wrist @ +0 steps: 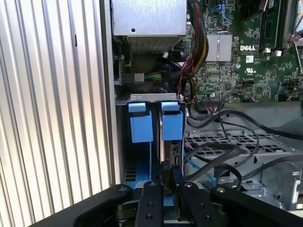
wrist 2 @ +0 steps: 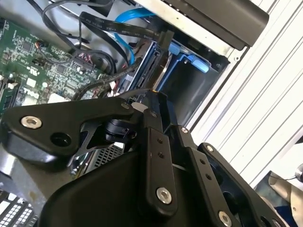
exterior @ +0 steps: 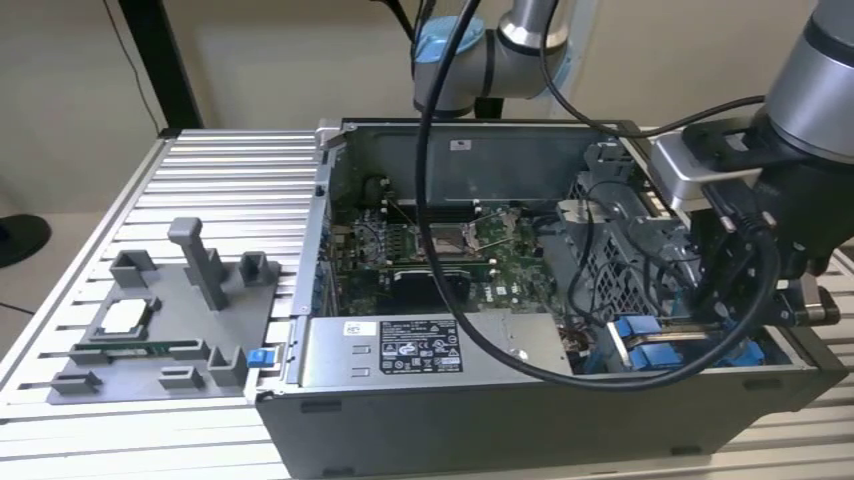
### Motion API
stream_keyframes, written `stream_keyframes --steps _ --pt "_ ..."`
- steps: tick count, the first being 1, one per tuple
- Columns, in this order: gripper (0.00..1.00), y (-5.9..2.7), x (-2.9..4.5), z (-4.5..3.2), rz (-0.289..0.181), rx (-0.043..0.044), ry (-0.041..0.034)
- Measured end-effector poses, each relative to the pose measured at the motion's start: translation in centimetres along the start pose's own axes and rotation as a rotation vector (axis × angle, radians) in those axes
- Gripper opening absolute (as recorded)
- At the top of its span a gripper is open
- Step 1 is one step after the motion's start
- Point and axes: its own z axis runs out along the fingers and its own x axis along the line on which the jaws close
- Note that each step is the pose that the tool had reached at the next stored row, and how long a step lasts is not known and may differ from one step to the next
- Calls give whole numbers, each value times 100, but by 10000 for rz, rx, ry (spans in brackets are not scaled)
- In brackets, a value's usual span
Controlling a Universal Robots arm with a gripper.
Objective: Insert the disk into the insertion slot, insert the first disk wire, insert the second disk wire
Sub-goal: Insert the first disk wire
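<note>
Hovering at slot (exterior: 654, 345), 4 o'clock of case (exterior: 467, 420) in exterior view: gripper (wrist: 165, 172), grip I cannot tell. Risk: loose wires (wrist: 222, 113) beside snag it.

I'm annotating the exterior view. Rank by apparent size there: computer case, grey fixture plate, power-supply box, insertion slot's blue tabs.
1. computer case
2. grey fixture plate
3. power-supply box, close behind
4. insertion slot's blue tabs

even indoor light, mild blur
</note>
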Motion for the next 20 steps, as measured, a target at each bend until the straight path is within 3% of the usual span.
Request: stream_keyframes --steps 4,7,10,16,20 --pt "0 -40 -2 19 -1 0 1" --pt "0 -119 -6 46 1 -2 -8" --pt "0 -176 -8 72 18 -8 -134" --pt "0 -151 -34 97 23 17 -191" --pt "0 -145 -35 125 46 36 -405"
